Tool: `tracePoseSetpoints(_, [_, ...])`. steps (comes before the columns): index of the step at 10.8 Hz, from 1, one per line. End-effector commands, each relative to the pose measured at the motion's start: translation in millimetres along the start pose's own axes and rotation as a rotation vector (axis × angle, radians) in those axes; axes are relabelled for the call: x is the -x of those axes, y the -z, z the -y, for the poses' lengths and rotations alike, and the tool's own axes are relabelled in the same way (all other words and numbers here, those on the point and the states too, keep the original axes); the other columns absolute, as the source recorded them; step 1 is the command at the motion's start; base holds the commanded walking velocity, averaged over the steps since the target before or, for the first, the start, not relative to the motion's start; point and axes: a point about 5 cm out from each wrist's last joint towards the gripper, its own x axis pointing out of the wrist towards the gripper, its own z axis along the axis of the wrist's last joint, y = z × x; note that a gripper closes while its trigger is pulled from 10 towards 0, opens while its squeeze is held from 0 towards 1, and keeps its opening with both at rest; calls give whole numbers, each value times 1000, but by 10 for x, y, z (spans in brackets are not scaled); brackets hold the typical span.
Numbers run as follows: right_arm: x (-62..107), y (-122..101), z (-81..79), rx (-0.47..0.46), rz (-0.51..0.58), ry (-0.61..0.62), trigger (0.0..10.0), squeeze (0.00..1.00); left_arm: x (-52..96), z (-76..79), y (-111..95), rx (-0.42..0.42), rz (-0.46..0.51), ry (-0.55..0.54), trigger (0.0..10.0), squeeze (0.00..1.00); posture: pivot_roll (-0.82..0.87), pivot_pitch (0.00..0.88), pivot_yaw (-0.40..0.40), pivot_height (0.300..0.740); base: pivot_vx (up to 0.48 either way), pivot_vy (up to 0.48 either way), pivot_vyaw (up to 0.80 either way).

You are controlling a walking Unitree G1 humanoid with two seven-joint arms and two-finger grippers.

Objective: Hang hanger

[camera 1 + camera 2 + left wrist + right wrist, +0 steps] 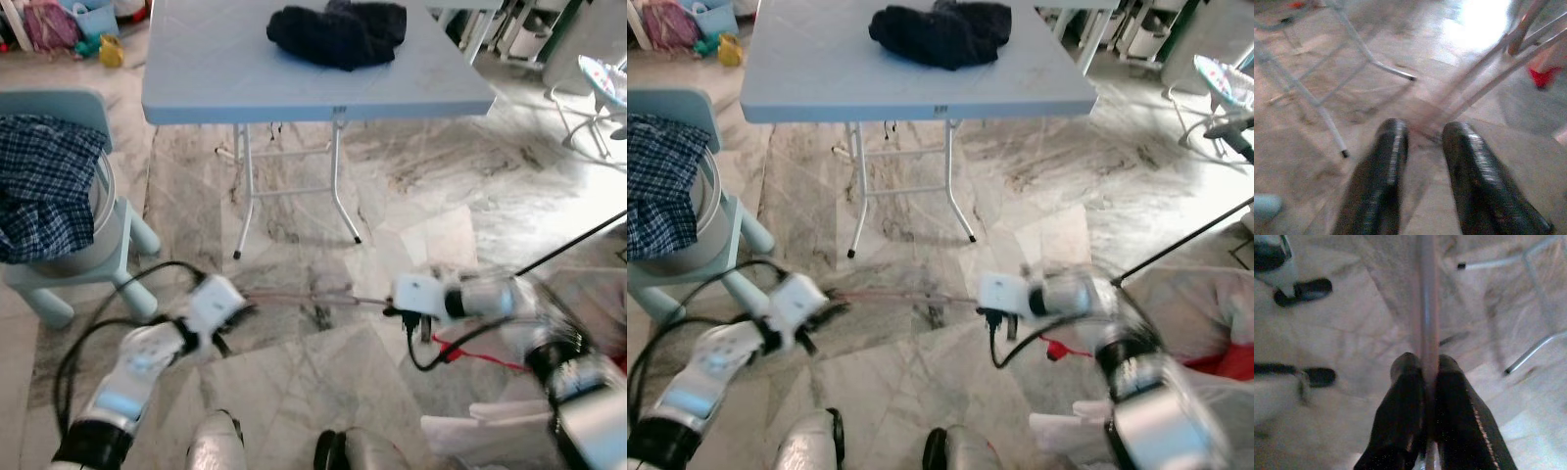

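My right end effector (1422, 363) is pinching the pale hanger (1425, 308) low above the marble floor (294, 392); my left end effector (1425, 134), parted, seems to be touching its other end.

Both arms are stretched forward and low, wrists turned toward each other. The right gripper (1421, 369) has its fingers pressed together on a thin pale rod (1425, 308) — the left gripper (1422, 142) has fingers apart.
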Motion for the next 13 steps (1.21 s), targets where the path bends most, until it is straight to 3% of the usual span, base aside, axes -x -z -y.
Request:
tracePoseSetpoints(1, [37, 131, -9, -183, 23, 126, 0, 0, 51, -52, 35, 49, 17, -109, 10000, 1000, 68, 109, -109, 740, 0, 0, 0])
tracePoseSetpoints(3, [10, 273, -119, -447, 83, 302, 39, 0, 105, -120, 64, 194, 53, -244, 10000, 1000, 71, 106, -108, 740, 0, 0, 0])
tracePoseSetpoints(4, [-10, 302, -170, -561, 122, 366, 10000, 0, 116, -127, 78, 283, 66, -280, 10000, 1000, 63, 104, -103, 740, 0, 0, 0])
tracePoseSetpoints(5, [-26, 286, -156, -659, 161, 450, 10000, 0, 97, -132, 70, 386, 78, -307, 10000, 1000, 58, 102, -102, 740, 0, 0, -463])
tracePoseSetpoints(6, [-31, 245, -115, -699, 193, 530, 10000, 0, 69, -144, 17, 432, 110, -305, 10000, 388, 54, 100, -100, 740, 0, 304, -750])
tracePoseSetpoints(7, [-59, 188, -108, -728, 221, 589, 10000, 0, 43, -156, -42, 435, 136, -296, 10000, 0, 56, 98, -100, 740, 0, 480, -800])
tracePoseSetpoints(9, [-132, 56, -179, -747, 269, 609, 10000, 0, 23, -188, -94, 440, 151, -296, 10000, 0, 55, 95, -98, 740, 0, 480, -800])
tracePoseSetpoints(10, [-161, 44, -202, -820, 266, 650, 10000, 0, 17, -172, -107, 453, 149, -281, 10000, 0, 55, 89, -96, 740, 0, 476, -800])
tracePoseSetpoints(13, [-151, -41, -159, -848, 295, 719, 10000, 0, 9, -182, -128, 454, 158, -287, 10000, 0, 60, 83, -98, 740, 0, 469, -800])
